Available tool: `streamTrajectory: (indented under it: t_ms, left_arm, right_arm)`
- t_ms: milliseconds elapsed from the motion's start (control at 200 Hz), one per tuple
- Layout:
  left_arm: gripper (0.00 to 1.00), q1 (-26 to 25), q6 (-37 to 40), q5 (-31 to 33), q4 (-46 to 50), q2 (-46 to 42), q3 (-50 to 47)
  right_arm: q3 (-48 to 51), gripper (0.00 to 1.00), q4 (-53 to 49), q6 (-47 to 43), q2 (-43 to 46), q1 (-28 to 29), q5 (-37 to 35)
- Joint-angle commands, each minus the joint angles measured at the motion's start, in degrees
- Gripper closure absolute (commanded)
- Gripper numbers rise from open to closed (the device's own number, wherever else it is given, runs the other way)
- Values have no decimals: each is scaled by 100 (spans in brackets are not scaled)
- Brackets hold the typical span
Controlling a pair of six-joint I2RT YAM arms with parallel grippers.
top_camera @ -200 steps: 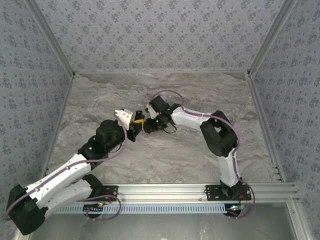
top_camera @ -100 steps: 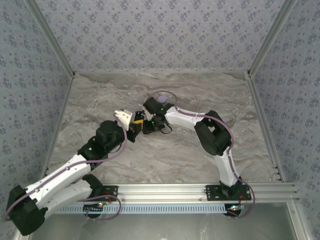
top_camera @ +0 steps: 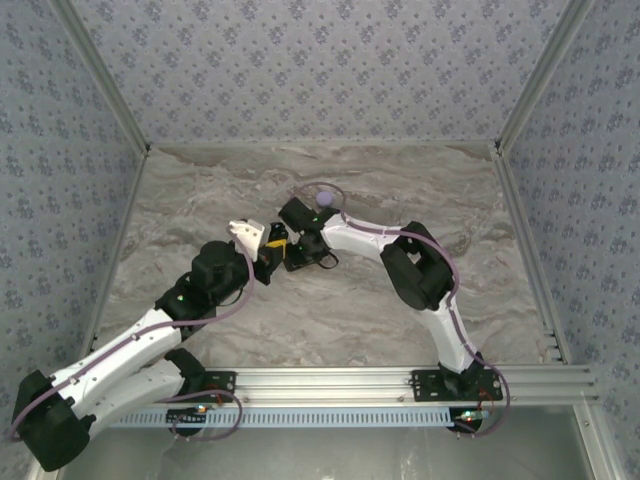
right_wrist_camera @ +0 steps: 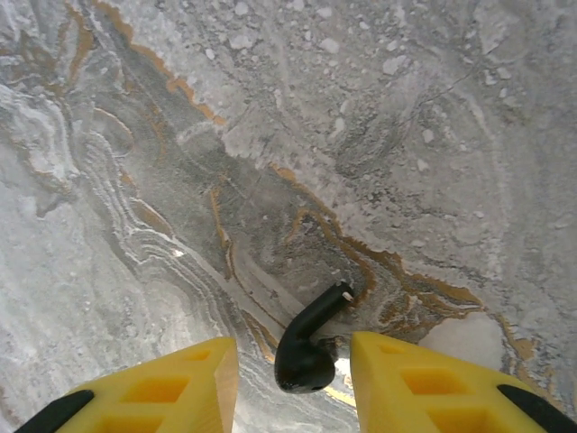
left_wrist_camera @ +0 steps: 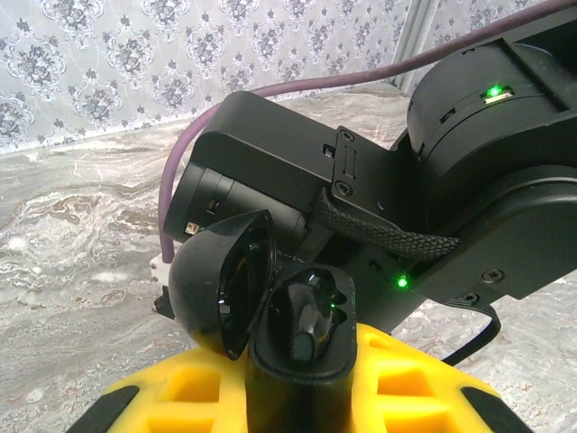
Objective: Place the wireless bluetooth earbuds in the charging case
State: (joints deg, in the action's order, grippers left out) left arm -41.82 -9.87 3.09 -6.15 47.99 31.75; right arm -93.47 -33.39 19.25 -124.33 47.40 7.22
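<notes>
The case point(left_wrist_camera: 302, 365) is clamped between the fingers of the left gripper point(left_wrist_camera: 297, 392) and appears to be held off the table point(right_wrist_camera: 180, 135). In the overhead view it is a little toward 9 o'clock of the table's middle. Its lid point(left_wrist_camera: 212, 289) is swung open toward 10 o'clock, and a seated earbud point(left_wrist_camera: 309, 320) is seen inside. The free well cannot be made out (dark plastic against dark plastic).

The loose earbud point(right_wrist_camera: 302, 361) is seen between the parted fingers of the right gripper point(right_wrist_camera: 293, 350), apparently lying on the marble with its stem pointed toward 1 o'clock. A gap is visible on each side of it, so nothing is judged to be pinched yet.

The loose earbud is judged to be very light, rigid and glossy, so it is likely to squirt out of a skewed pinch or to roll on its bulb. It would best be taken squarely across the bulb, with the stem left free to be steered into the case. The case is hard and smooth too, and its lid hinge should not be leaned on.

In the left wrist view, the right arm point(left_wrist_camera: 487, 162) looms just behind the case from 12 to 3 o'clock. A purple cable point(left_wrist_camera: 171, 194) loops at 10 o'clock. The raised lid and the seated earbud crowd the opening, so little room is left for the fingers there.
</notes>
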Motion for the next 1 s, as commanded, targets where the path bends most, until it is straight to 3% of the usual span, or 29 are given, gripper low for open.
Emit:
streamTrajectory:
  t_ms: [0,530,994]
  left_arm:
    - [79,-43,38,96,-123,-139,-19]
    - [79,-40,42,139,-97,-148,6]
    - [79,-45,46,45,-158,-43,42]
  right_arm:
    - [-212,61,-384,-90,-212,83,-318]
    - [-481,74,-855,52,-473,207,-1151]
    - [839,76,-567,129,642,-443,-1389]
